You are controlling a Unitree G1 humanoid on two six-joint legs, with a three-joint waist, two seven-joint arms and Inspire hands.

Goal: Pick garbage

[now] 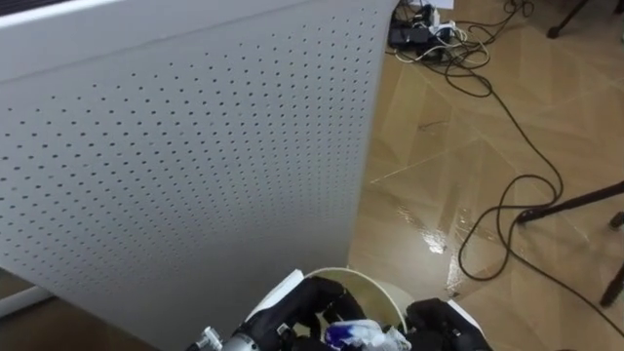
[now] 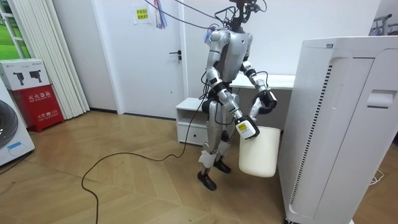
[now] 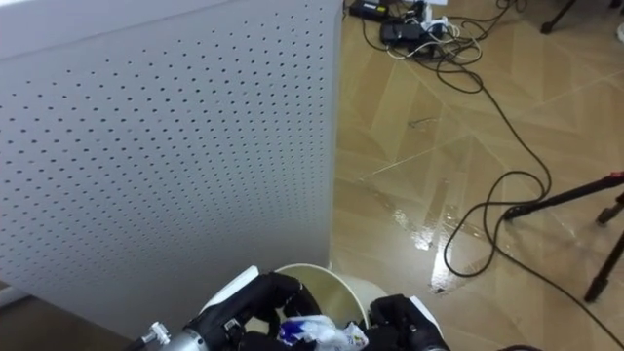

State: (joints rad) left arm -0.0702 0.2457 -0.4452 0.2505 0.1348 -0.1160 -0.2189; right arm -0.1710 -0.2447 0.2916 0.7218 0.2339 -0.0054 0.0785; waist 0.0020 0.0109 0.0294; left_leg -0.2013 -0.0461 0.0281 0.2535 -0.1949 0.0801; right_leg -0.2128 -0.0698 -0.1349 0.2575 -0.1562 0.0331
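I stand close to a tall white appliance. A cream bin [image 2: 258, 152] hangs in front of me, its round rim [image 1: 375, 281] at the bottom of the eye views. My right hand [image 1: 441, 328] grips the rim on the right; in the room view my right hand [image 2: 246, 128] is at the bin's top edge. My left hand [image 1: 314, 298] is over the bin's mouth, and in the room view that left hand [image 2: 267, 101] is raised above the bin. Crumpled blue and white garbage [image 1: 355, 337] sits in the mouth between the hands; whether it is held is hidden.
The perforated white appliance wall [image 1: 185, 166] is right in front and to my left. Black cables [image 1: 507, 210] loop over the wooden floor to my right, with a power strip [image 1: 419, 27] and a dark stand leg [image 1: 575, 203]. A low white cabinet [image 2: 193, 118] stands behind me.
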